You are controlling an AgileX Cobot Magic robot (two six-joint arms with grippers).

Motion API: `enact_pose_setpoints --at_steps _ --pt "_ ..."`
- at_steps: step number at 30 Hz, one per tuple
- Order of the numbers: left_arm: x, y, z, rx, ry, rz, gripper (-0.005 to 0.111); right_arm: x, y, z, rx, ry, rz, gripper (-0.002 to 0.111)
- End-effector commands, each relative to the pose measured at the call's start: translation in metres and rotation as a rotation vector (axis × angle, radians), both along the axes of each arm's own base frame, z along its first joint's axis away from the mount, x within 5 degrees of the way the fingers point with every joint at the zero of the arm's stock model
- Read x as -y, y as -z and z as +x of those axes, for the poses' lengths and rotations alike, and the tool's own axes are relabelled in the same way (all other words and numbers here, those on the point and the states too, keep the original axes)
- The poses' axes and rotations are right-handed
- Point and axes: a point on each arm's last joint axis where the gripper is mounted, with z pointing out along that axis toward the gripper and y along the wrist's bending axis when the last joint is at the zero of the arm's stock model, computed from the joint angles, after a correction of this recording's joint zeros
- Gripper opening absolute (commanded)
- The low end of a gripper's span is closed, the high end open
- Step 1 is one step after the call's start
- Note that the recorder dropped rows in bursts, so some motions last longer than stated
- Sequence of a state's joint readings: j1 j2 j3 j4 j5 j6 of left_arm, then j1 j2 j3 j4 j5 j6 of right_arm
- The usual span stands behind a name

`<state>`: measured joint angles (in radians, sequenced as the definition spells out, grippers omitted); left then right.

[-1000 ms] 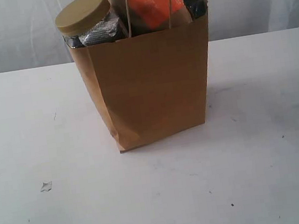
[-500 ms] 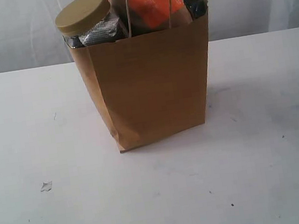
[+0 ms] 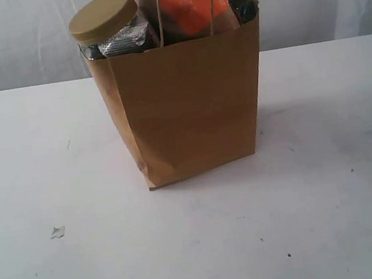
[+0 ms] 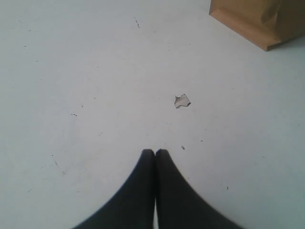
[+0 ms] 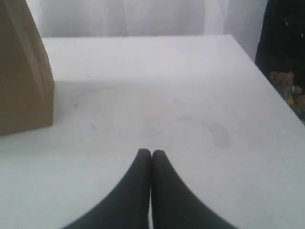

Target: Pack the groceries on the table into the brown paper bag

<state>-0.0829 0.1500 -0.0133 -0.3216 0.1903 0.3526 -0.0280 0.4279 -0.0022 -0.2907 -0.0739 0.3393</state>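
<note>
Since no grocery lies loose on the table (image 3: 331,188) in any view, the packing looks finished, which would explain why both arms idle away from the bag: the left end effector (image 4: 155,153) and the right end effector (image 5: 151,153) are each clenched on nothing, tips pressed together above the table. One brown paper bag (image 3: 192,107) stands upright, well ahead of the left tips and ahead and off to one side of the right tips, touching neither. Poking above its rim are one clear jar with mustard lid (image 3: 102,16), leaning outward, probably propped on items beneath, one brown-orange pouch (image 3: 188,4) behind one handle loop (image 3: 210,11), and one silvery crinkled packet (image 3: 124,41). One torn paper scrap (image 4: 182,100) lies between the left tips and the bag
</note>
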Motion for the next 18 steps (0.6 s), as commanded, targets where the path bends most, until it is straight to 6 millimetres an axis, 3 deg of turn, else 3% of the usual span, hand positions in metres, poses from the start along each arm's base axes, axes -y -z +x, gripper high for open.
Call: enact_pose_setpoints --at_steps 1,6,13,18 --pt "0.001 0.001 0.0 0.001 0.002 -0.017 0.0 0.001 0.004 -0.002 -0.036 0.011 -0.019 0.0" --pt "0.001 0.001 0.0 0.001 0.002 -0.017 0.0 0.003 0.009 -0.004 -0.104 0.029 -0.024 0.0" --pt "0.001 0.001 0.0 0.001 0.002 -0.017 0.0 0.001 -0.001 -0.005 0.02 0.009 -0.014 0.0" --pt "0.001 0.001 0.0 0.001 0.002 -0.017 0.0 0.005 -0.008 -0.028 0.142 0.057 -0.029 0.0"
